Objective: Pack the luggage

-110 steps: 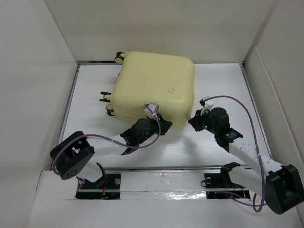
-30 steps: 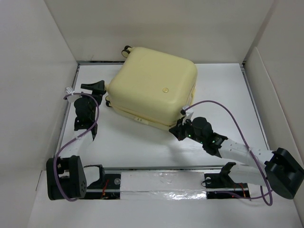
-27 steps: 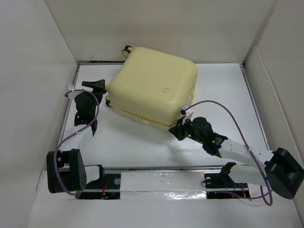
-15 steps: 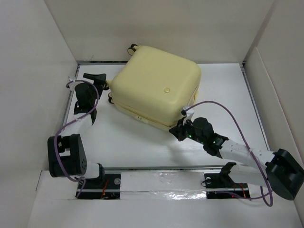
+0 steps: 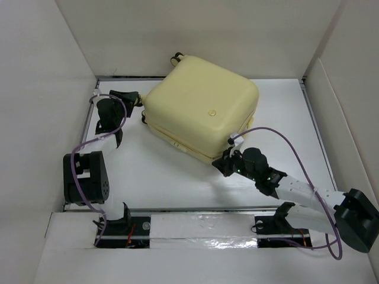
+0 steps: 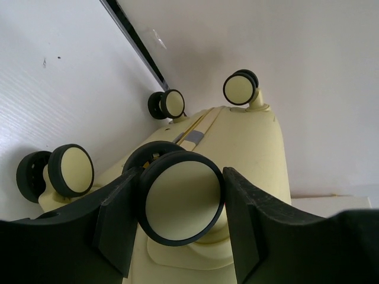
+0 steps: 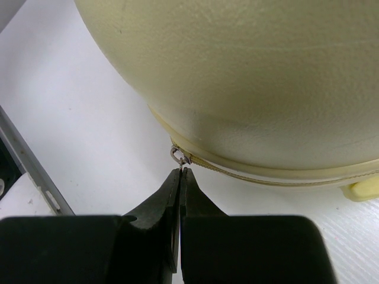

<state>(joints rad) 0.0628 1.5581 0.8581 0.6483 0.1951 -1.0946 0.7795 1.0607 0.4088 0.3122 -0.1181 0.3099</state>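
luggage (image 5: 201,106) closed, far-centre on desk (image 5: 177,177) | right tool (image 7: 180,171) pinched shut on zip pull (image 7: 179,156) | left tool (image 6: 182,177) flanking wheel (image 6: 182,204) — grip unclear | risk: losing pull to a luggage swivel, wheel castering under loose hold

There is one luggage (image 5: 189,97), a single pale-yellow case with one round emblem (image 5: 211,112) on its shell. The left wrist view shows four yellow-faced wheels: the nearest wheel (image 6: 183,198), one low at the left (image 6: 71,170) and two farther back (image 6: 169,103) (image 6: 240,87). One zipper pull (image 7: 179,157) shows at the seam. Two arms stand on the one tabletop (image 5: 148,171), making two hands, the left hand (image 5: 131,98) and the right hand (image 5: 224,164). Two purple cables (image 5: 76,155) (image 5: 284,133) run along them, one to each arm.
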